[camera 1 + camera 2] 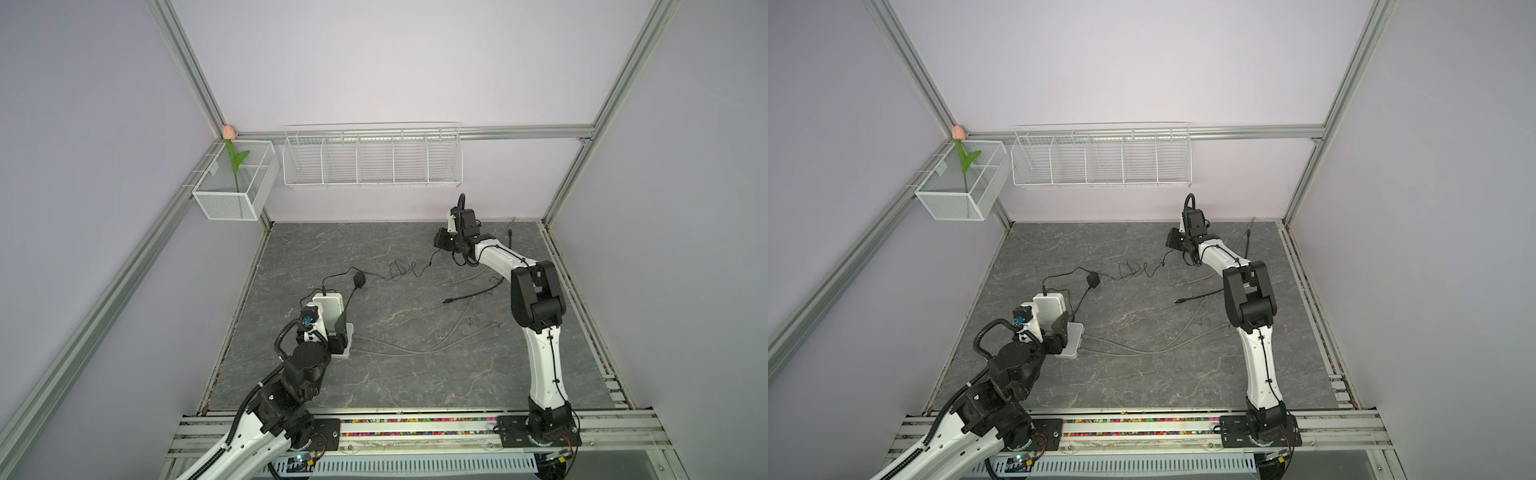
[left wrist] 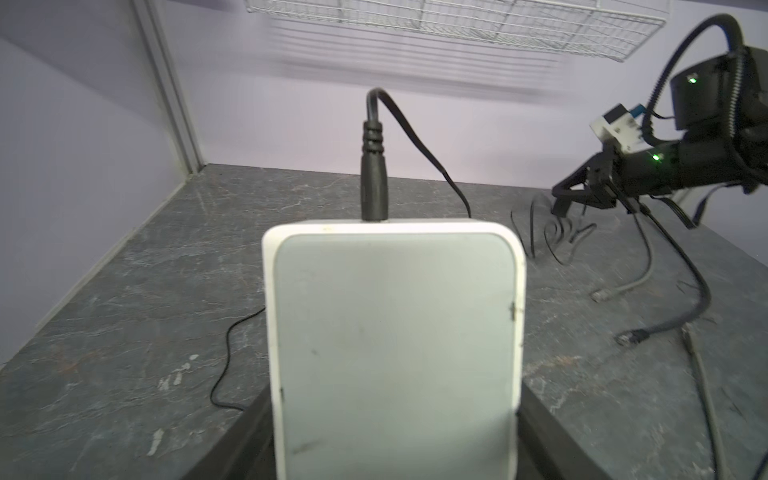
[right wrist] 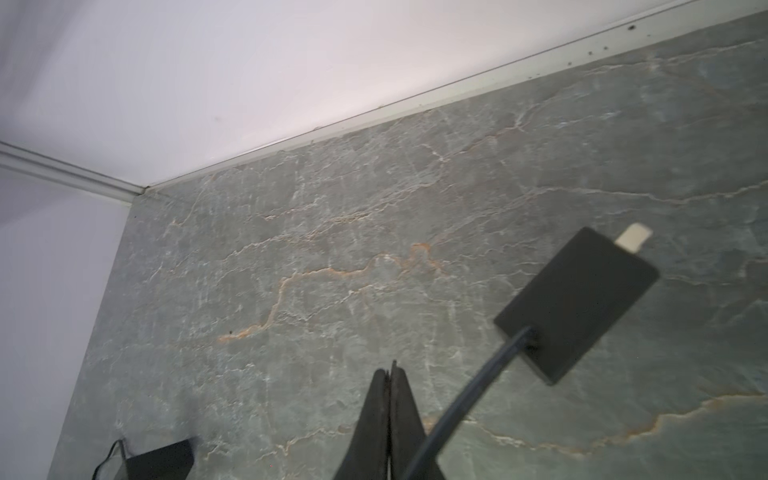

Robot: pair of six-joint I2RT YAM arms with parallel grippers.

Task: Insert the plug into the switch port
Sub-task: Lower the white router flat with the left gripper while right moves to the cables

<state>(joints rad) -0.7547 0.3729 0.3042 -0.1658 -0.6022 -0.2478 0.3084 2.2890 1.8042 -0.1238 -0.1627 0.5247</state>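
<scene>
left gripper (image 1: 330,322): clamped around upright white switch (image 2: 395,340)
black barrel plug (image 2: 374,183): seated in switch's top edge
right gripper (image 3: 390,386): pinched shut well beyond switch, hold on cable (image 3: 469,399) unclear

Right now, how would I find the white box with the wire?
Look at the grey stone table, near its left edge, where the left gripper reaches in. The white box stands upright in its grip. Unlike the small black box lying farther back, it is white with a black plug in its top edge.

Left jaws grip the switch (image 1: 328,309) (upright).
</scene>
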